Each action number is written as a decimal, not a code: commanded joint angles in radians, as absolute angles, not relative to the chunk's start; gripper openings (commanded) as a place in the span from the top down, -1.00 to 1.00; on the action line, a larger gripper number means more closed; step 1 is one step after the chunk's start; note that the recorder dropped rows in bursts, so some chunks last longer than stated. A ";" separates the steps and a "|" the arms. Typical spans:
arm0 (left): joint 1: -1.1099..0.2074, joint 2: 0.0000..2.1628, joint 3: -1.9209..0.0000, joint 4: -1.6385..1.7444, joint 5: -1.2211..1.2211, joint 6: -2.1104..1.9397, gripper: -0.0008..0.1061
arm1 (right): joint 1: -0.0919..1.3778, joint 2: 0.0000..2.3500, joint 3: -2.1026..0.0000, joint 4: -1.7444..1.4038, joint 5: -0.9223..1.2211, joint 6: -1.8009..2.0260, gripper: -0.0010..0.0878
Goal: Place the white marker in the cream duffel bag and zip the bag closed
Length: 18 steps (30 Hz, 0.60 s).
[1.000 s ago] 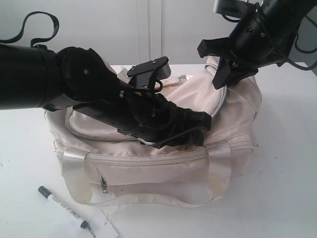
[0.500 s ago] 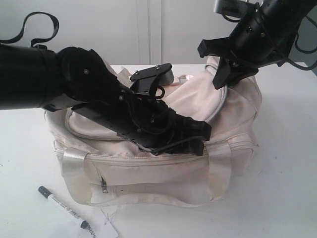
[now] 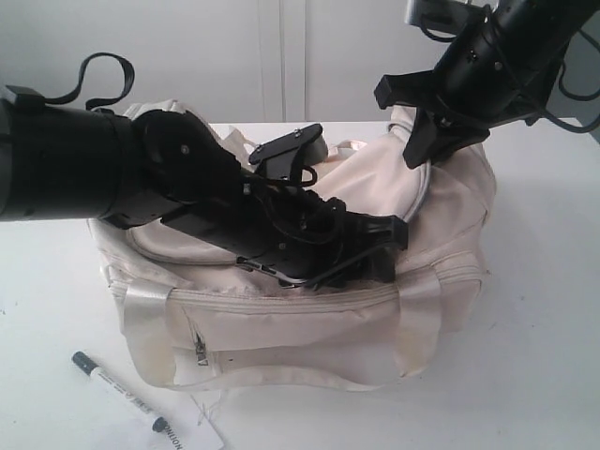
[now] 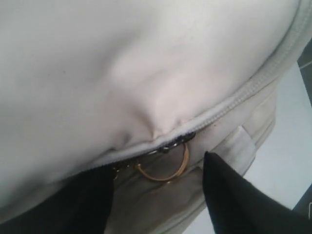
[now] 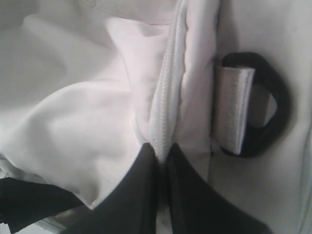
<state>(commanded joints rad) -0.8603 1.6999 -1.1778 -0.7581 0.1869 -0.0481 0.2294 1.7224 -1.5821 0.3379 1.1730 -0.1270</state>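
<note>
**Exterior:** white marker (image 3: pixel 117 392) lies on the table (image 3: pixel 534 356), near-left of the cream duffel bag (image 3: pixel 309 328) and outside it. Left gripper (image 3: pixel 384 253) sits over the bag's top. Right gripper (image 3: pixel 424 142) is at its far-right end.

**Left wrist:** jaws wide, straddling the gold ring pull (image 4: pixel 163 168), not clamped on it.

**Right wrist:** jaws narrow, pinching the zipper tape (image 5: pixel 165 107) beside the black end ring (image 5: pixel 273 107).

**Risks:**
- Running the zip shut now would probably lock the marker out.
- The thin tape may slip from the pinch, and the bag would sag.
</note>
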 joint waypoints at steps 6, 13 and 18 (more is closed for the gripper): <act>-0.860 1.700 -1.178 -0.802 0.160 -0.031 -0.13 | 0.229 1.722 -1.582 0.338 1.173 -0.127 0.98; -0.860 1.734 -1.178 -0.806 0.157 -0.025 -0.12 | 0.229 1.722 -1.582 0.343 1.173 -0.127 0.98; -0.860 1.734 -1.178 -0.806 0.149 -0.025 -0.09 | 0.229 1.722 -1.582 0.342 1.174 -0.127 0.98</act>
<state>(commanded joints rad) -0.8603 1.7341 -1.1778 -0.8062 0.1488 -0.0249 0.2294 1.7224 -1.5821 0.3418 1.1745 -0.1270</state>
